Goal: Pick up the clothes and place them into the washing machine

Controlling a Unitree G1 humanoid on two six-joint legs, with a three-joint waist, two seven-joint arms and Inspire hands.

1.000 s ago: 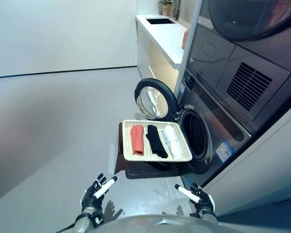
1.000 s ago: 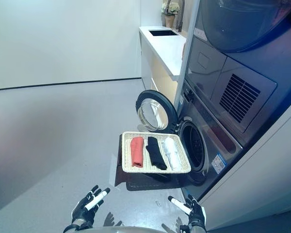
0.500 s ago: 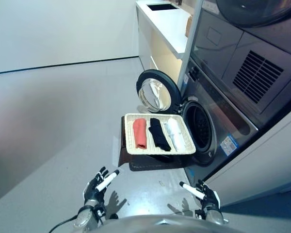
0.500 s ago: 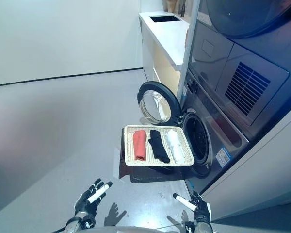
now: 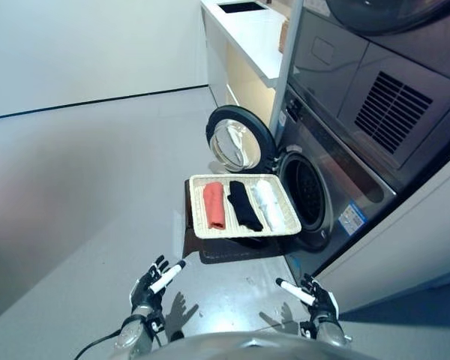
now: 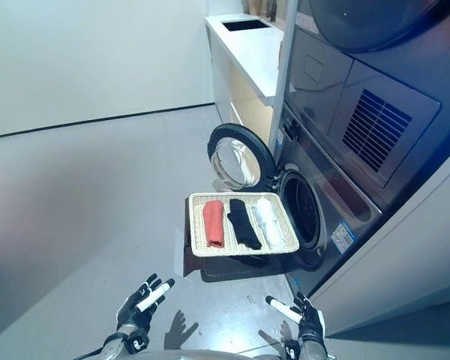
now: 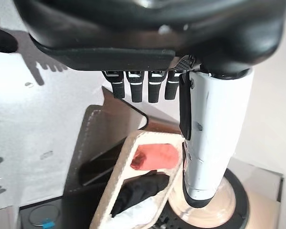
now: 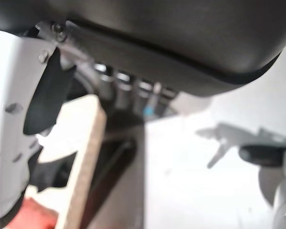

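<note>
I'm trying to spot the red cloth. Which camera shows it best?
The left eye view: the red cloth lies whole in the tray, beside the black one. The right eye view matches. The left wrist view shows it whole too; the right wrist view only a blurred corner.

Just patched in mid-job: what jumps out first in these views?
A pale woven tray sits raised before the front-loading washing machine, holding three rolled clothes side by side: red, black and white. The machine's round door hangs open beyond the tray. Both hands, left and right, hover open and empty, low and short of the tray.
</note>
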